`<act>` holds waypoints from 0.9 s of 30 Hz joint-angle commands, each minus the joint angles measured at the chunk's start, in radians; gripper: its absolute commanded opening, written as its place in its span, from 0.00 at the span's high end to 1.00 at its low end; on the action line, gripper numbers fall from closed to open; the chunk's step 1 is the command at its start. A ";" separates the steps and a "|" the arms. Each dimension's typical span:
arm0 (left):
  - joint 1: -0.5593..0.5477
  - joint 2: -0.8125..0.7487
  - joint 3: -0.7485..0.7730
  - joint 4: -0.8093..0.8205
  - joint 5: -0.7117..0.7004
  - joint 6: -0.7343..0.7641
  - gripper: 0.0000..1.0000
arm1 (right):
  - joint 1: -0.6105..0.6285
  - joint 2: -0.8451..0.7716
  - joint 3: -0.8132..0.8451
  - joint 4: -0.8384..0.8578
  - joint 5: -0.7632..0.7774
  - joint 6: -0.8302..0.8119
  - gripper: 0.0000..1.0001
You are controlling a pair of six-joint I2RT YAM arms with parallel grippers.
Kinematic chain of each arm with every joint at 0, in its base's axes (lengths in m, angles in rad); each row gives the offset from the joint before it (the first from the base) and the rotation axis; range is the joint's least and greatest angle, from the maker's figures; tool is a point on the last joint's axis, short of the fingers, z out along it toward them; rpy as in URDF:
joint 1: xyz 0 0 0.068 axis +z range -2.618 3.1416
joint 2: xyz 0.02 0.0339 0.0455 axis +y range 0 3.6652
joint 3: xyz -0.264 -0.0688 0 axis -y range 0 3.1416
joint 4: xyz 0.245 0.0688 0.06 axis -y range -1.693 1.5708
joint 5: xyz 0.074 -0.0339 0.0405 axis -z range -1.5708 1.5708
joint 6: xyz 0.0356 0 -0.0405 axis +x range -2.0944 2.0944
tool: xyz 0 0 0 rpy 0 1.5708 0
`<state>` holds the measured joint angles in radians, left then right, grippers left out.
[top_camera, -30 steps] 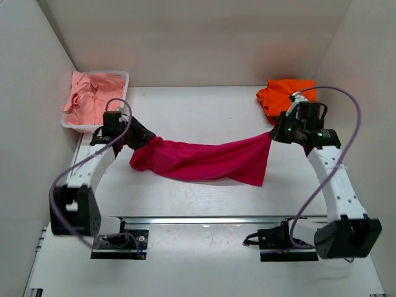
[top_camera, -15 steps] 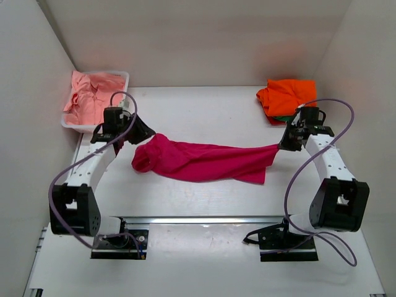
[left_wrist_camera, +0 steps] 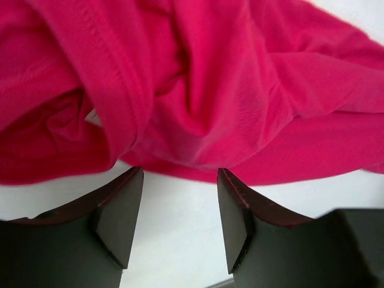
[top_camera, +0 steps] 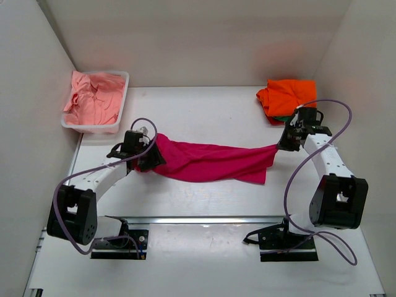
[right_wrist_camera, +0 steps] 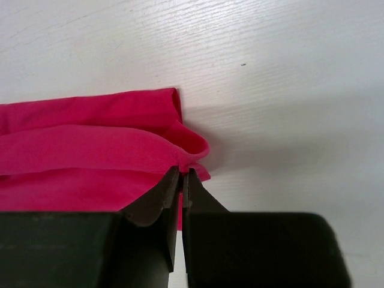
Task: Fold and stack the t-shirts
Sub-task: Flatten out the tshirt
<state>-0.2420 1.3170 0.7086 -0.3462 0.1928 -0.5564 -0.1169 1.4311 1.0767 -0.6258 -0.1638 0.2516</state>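
While top cam shows 1 magenta t-shirt (top_camera: 210,162) strung unfolded across mid bench (top_camera: 204,111), the job looks well under way: 1 orange t-shirt (top_camera: 286,96) looks folded at the far right corner; salmon t-shirts (top_camera: 93,99) heaped in 1 tub (top_camera: 93,128) at the far left corner, count unclear.

L wrist: my left gripper (left_wrist_camera: 180,180) has jaws apart, nothing clamped, magenta cloth just past the tips.

R wrist: my right gripper (right_wrist_camera: 182,174) has jaws together, pinching the magenta edge.

- Place: a robotics lab test cell.
- Enclosure: plain white panels (top_camera: 204,37) boxed in a white table (top_camera: 204,111) on three sides.
- Fittings: left arm (top_camera: 99,176) and right arm (top_camera: 328,164) stood behind a metal rail (top_camera: 204,219), with purple cables (top_camera: 286,195) looping loose.
- Props: salmon pink t-shirts (top_camera: 93,99) lay heaped in a white tub (top_camera: 93,129).
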 commanded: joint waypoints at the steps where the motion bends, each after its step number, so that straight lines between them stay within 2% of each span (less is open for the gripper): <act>1: -0.020 0.023 0.005 0.101 -0.058 0.004 0.36 | 0.014 -0.052 -0.018 0.034 -0.009 0.014 1.00; 6: -0.072 0.158 0.077 0.144 -0.069 0.009 0.34 | 0.019 -0.058 -0.024 0.041 -0.016 0.018 1.00; 7: -0.086 0.195 0.094 0.150 -0.070 0.000 0.43 | 0.017 -0.060 -0.023 0.043 -0.019 0.021 1.00; 8: -0.094 0.229 0.127 0.154 -0.066 0.000 0.74 | 0.025 -0.064 -0.024 0.043 -0.019 0.023 1.00; 9: -0.124 0.260 0.170 0.115 -0.059 -0.003 0.90 | 0.017 -0.064 -0.023 0.043 -0.022 0.028 0.99; 11: -0.152 0.274 0.234 0.073 -0.068 0.001 0.93 | 0.017 -0.061 -0.020 0.034 -0.008 0.021 1.00; 13: -0.204 0.255 0.265 0.072 -0.076 -0.010 0.93 | 0.020 -0.067 -0.035 0.035 -0.011 0.021 1.00; 14: -0.210 0.240 0.275 0.079 -0.060 -0.022 0.88 | 0.016 -0.070 -0.040 0.041 -0.014 0.011 1.00; 17: -0.198 0.209 0.266 0.092 0.029 -0.059 0.60 | -0.006 -0.061 -0.049 0.037 -0.014 0.011 1.00; 22: -0.148 0.130 0.230 0.119 0.062 -0.073 0.44 | -0.027 -0.041 -0.041 0.028 -0.002 0.005 1.00; 27: -0.083 0.074 0.181 0.105 0.057 -0.047 0.42 | -0.029 -0.038 -0.049 0.034 -0.016 0.006 1.00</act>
<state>-0.3634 1.4425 0.9192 -0.2478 0.2344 -0.6212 -0.1387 1.3991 1.0321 -0.6140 -0.1806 0.2653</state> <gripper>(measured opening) 0.582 0.014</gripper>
